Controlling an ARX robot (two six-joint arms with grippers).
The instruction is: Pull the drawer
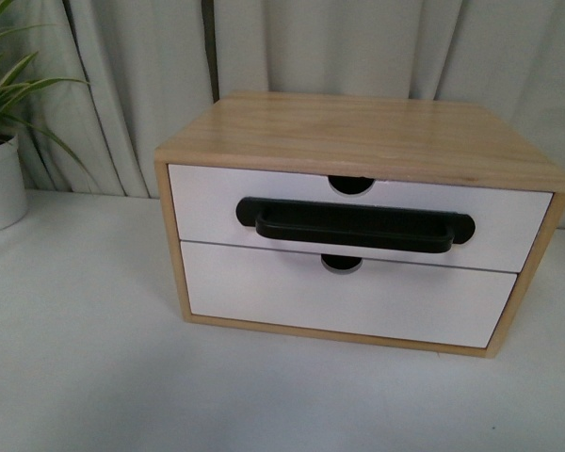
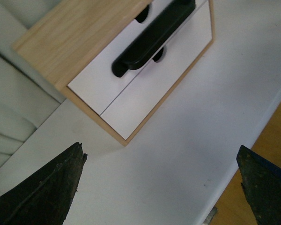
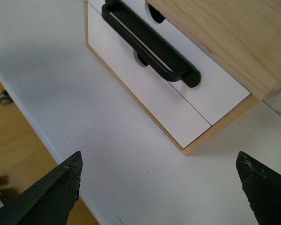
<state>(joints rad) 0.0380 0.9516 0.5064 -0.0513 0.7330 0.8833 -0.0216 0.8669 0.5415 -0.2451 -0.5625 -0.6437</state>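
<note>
A light wood cabinet stands on the white table. Its upper drawer has a white front, a long black bar handle and a semicircular notch in its rim; it sits flush and shut. Neither arm shows in the front view. My left gripper hovers open over bare table, short of the cabinet's corner, with the drawer and its handle beyond. My right gripper is open too, apart from the drawer and handle.
Below the drawer is a plain white front with only a notch and no handle. A white pot with a green plant stands at the far left. Pale curtains hang behind. The table's edge and wood floor show in the wrist views.
</note>
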